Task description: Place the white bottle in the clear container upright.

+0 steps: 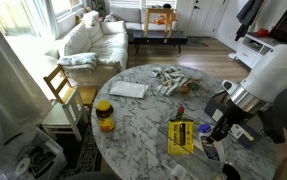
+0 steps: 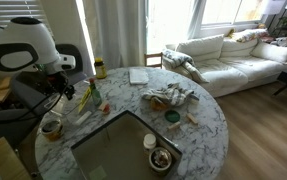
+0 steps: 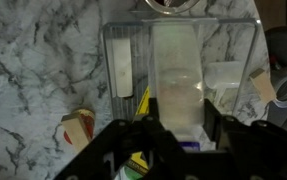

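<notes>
beside the yellow packet [image 1: 180, 136], held up in my gripper [image 1: 219, 135], is the white bottle [image 1: 210, 149]; fingers stand apart, gripping it. the clear container [image 2: 113, 150] lies just ahead.

Your clear container [image 2: 111, 152] is a big, shallow, see-through bin that looks greyish. It sits flat with its top open, close to the surface's edge nearest that exterior camera. The white bottle [image 2: 150, 141] is a large, flattish one in your gripper. In the wrist view the white bottle [image 3: 124, 65] is held above the clear container [image 3: 183, 70].
</notes>
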Motion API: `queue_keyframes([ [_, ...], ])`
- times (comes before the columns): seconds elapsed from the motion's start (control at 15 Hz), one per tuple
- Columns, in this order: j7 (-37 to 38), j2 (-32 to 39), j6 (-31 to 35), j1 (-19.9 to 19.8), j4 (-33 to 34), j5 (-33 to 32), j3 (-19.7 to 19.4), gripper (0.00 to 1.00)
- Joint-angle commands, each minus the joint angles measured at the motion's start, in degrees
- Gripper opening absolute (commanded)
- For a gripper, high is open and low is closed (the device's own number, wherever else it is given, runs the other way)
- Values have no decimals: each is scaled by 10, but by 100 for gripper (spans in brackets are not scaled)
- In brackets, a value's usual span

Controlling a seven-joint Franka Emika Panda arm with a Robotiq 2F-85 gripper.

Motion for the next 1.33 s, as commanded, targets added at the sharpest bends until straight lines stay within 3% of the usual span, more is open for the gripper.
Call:
queue_keyframes([
  [0.0,41,-47,-45,-12,-9,-30,4,20],
  [0.87,52,-108,-179,-9,-10,-24,-4,20],
  [1.27,45,-69,-128,-15,-3,-40,3,20],
])
